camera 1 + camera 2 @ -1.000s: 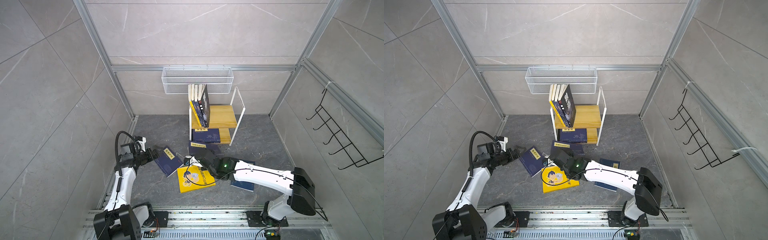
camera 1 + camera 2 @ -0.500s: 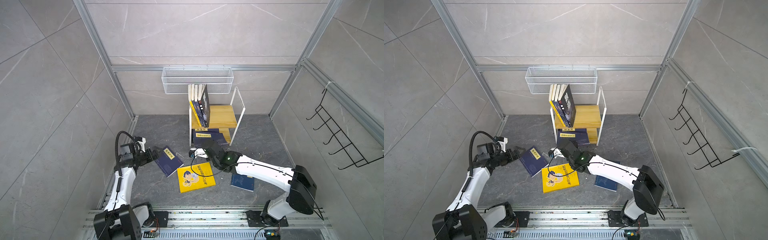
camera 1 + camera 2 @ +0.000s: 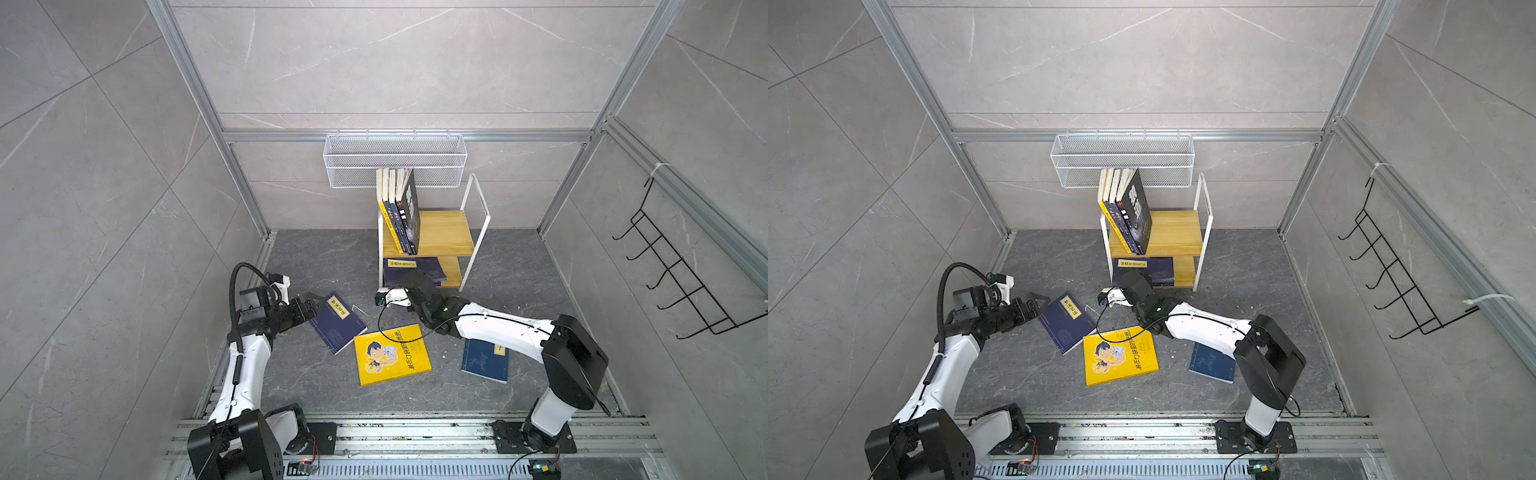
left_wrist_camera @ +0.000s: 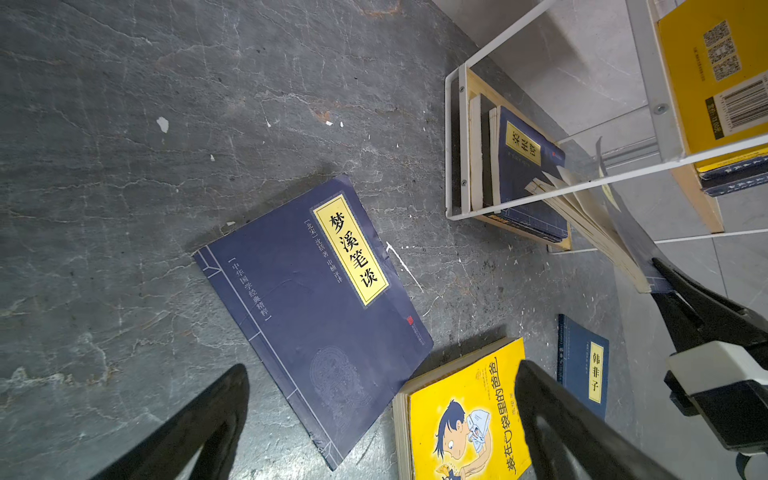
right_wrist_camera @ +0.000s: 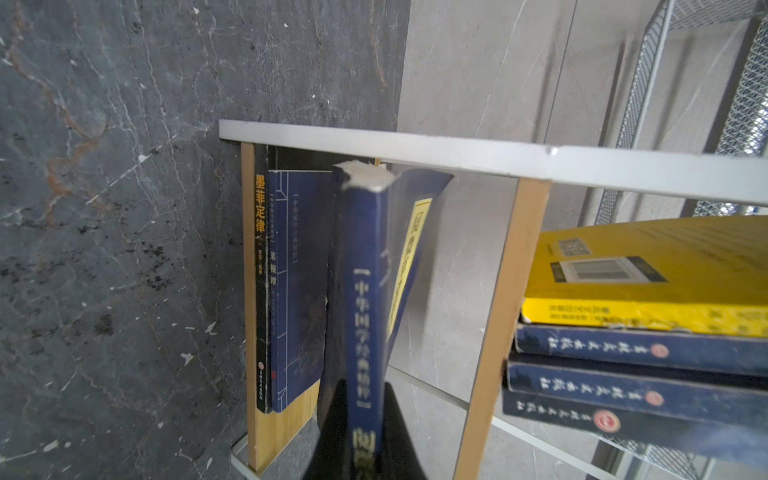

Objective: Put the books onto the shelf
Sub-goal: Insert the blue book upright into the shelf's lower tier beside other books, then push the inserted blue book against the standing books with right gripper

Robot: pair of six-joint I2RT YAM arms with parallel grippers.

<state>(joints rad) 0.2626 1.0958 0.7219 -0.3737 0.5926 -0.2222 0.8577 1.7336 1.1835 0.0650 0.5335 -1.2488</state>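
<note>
Pinching: right gripper (image 5: 365,419) grips navy book (image 5: 365,291), shelf (image 5: 415,145) just ahead | left gripper (image 4: 380,374): spread wide, floor book (image 4: 307,299) just ahead

Both top views look down from high; wrist cameras sit close, sharing the shelf (image 4: 454,145)

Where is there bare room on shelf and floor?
Shelf: top board bare from the upright books to the right end frame. Floor right of the shelf: bare. Crowded: lower tier's left, holding navy books, and the floor in front, with a navy book, a yellow book and a blue book.
</note>
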